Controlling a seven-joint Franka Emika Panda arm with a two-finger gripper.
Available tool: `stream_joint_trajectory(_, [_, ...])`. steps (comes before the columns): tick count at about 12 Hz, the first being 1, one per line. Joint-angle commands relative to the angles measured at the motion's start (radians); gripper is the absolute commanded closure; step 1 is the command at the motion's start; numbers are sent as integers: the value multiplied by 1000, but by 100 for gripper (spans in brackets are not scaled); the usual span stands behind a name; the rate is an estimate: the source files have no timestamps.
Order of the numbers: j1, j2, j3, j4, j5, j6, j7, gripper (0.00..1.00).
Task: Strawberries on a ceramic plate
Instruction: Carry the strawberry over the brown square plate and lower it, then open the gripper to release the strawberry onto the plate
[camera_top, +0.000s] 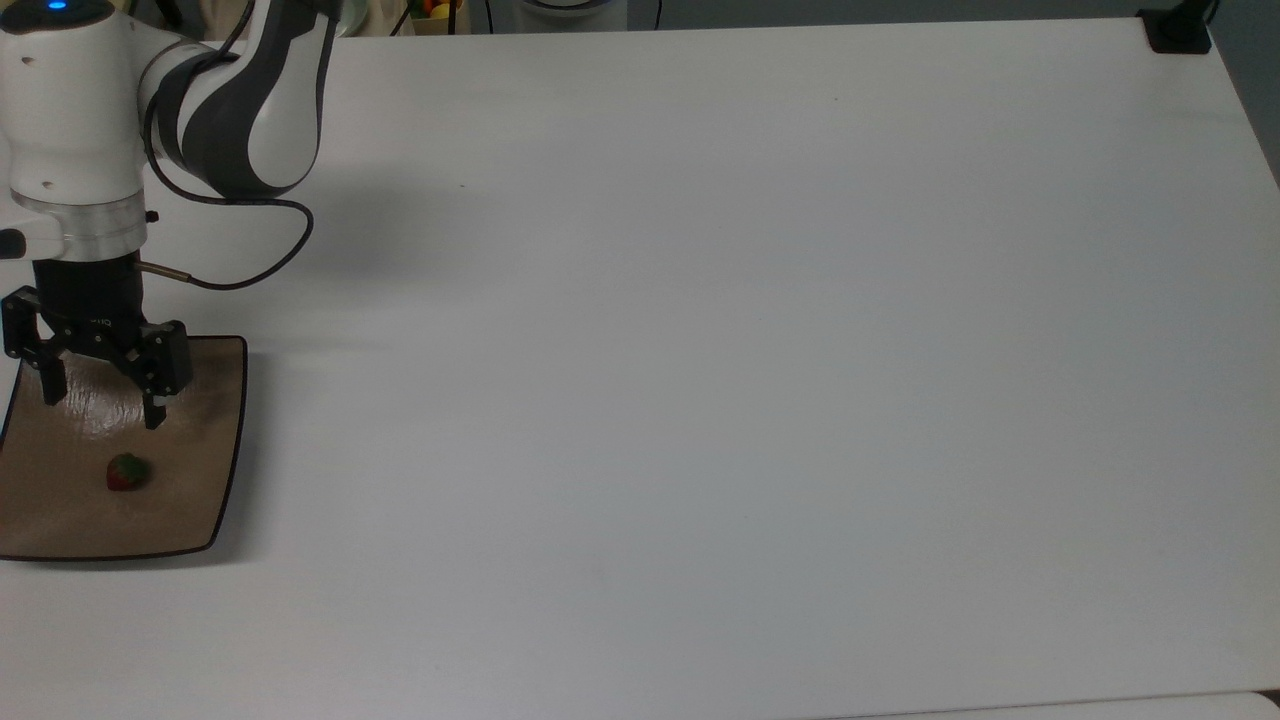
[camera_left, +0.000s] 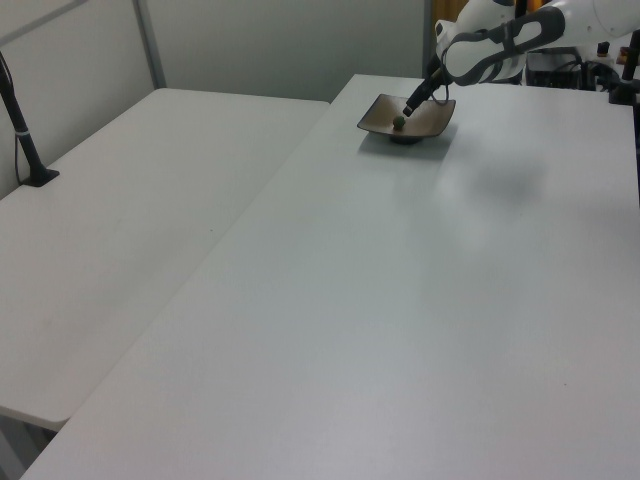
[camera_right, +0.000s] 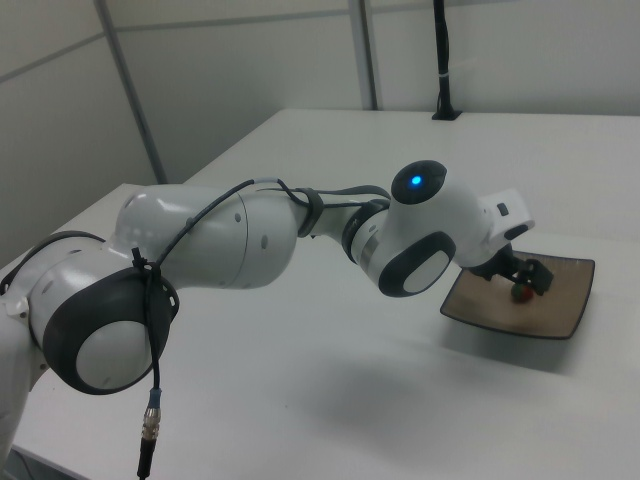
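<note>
No text, label, brand, number or sign can be read anywhere in these pictures. In the top view there is a faint pale mark on the gripper (camera_top: 100, 385) body, but its letters cannot be made out.
</note>
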Motion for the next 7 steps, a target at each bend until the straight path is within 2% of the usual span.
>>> stream_joint_trajectory(1, [-5,-46,2,0,17,-28,2,0])
stream_joint_trajectory(7, [-28,-283,-10,-14,-45,-648,2,0])
